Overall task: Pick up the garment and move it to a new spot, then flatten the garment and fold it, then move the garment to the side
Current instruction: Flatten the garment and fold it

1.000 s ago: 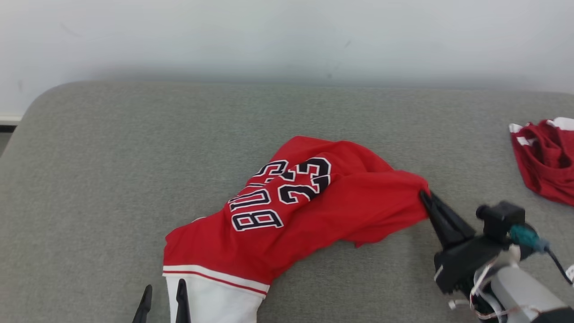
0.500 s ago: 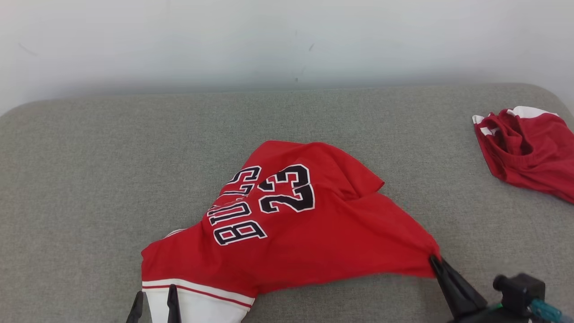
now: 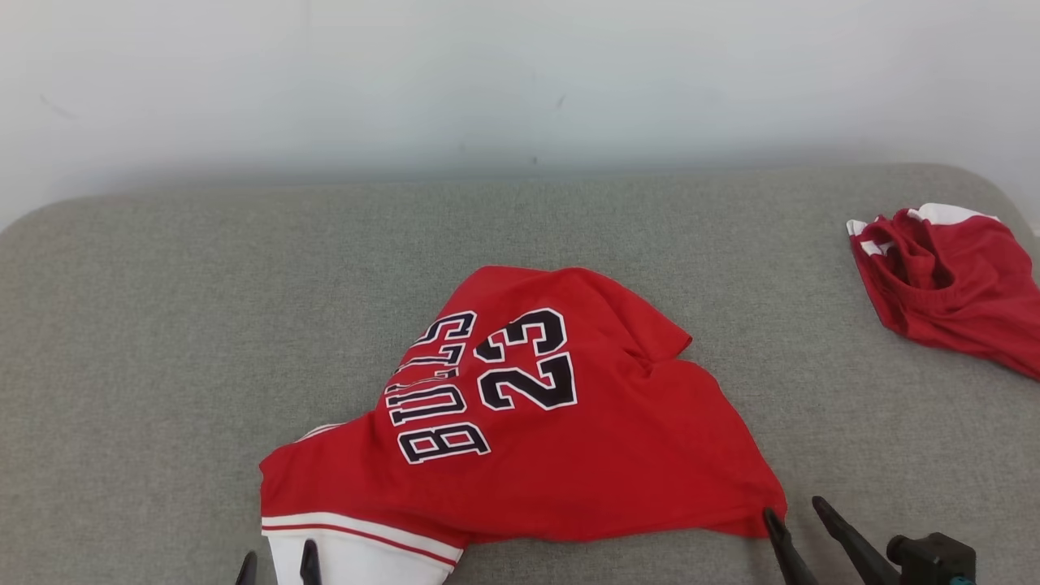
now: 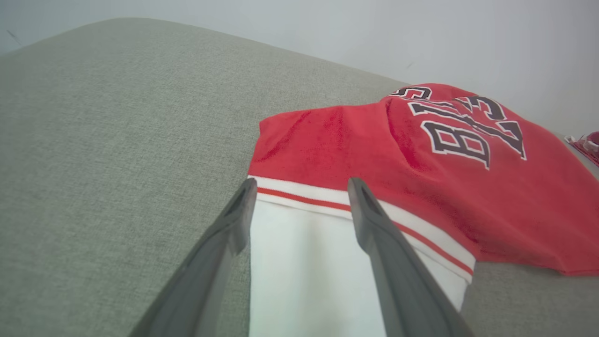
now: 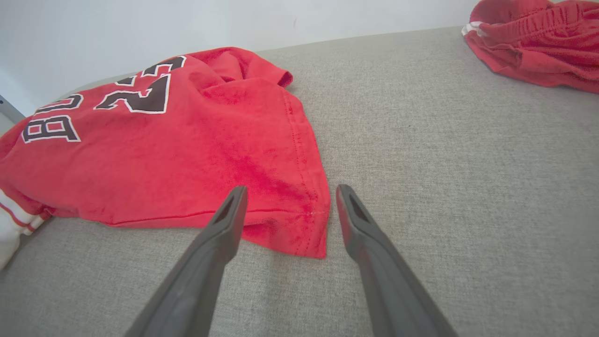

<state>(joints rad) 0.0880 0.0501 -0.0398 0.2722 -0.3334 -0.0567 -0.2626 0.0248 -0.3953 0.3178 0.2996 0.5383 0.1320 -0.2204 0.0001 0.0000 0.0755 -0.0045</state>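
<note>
The garment (image 3: 569, 455) is a red jersey with black "23" lettering and a white band at one end, lying rumpled on the grey cushion (image 3: 162, 325). My right gripper (image 3: 792, 513) stands open at the jersey's lower right corner. In the right wrist view that corner of the garment (image 5: 187, 154) lies between the spread fingers of the right gripper (image 5: 288, 194), ungripped. My left gripper (image 3: 276, 561) is open at the bottom edge. In the left wrist view the left gripper (image 4: 302, 187) straddles the white band of the garment (image 4: 421, 140).
A second red garment (image 3: 951, 284) lies crumpled at the cushion's right end, also seen as a red heap (image 5: 533, 37) in the right wrist view. A pale wall (image 3: 520, 73) runs behind the cushion. Bare grey fabric stretches to the left and behind the jersey.
The right gripper pulled the jersey's corner toward me and to the right, spreading the cloth, then opened and let go. The head camera shifted. The left gripper stayed open.
</note>
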